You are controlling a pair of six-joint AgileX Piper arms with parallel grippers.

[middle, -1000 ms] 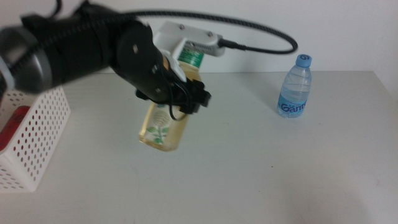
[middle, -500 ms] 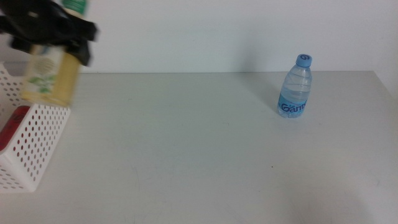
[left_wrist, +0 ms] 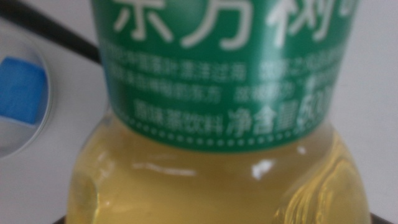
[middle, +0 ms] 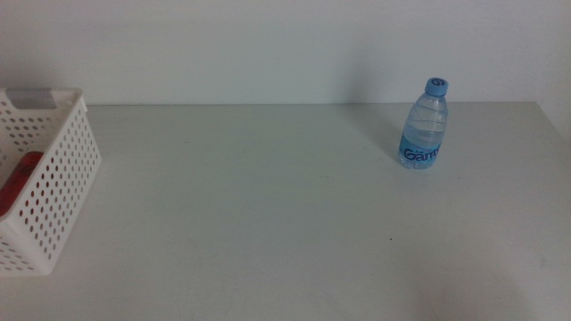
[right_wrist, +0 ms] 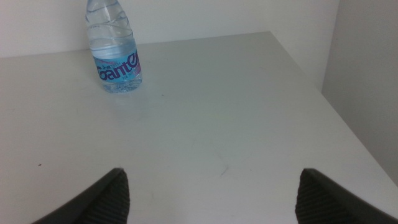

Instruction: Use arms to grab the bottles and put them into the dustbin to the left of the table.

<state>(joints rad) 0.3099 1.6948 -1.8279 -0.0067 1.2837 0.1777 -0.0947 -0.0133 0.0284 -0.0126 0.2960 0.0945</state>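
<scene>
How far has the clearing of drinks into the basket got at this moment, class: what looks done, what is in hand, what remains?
Done: something red, likely the can, lies inside the white basket. In hand: the left wrist view is filled by the yellow tea bottle, apparently held by the left gripper, which is out of the middle view. Left: the water bottle stands upright on the table; the right gripper waits open, facing it.

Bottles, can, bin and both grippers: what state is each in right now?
Tea bottle: fills the left wrist view, off the table, apparently held.
Water bottle: upright on the table, capped, untouched.
Red can: inside the bin.
Bin: upright at the table's left.
Right gripper: open, waiting, empty.
Left gripper: jaws not visible.
</scene>
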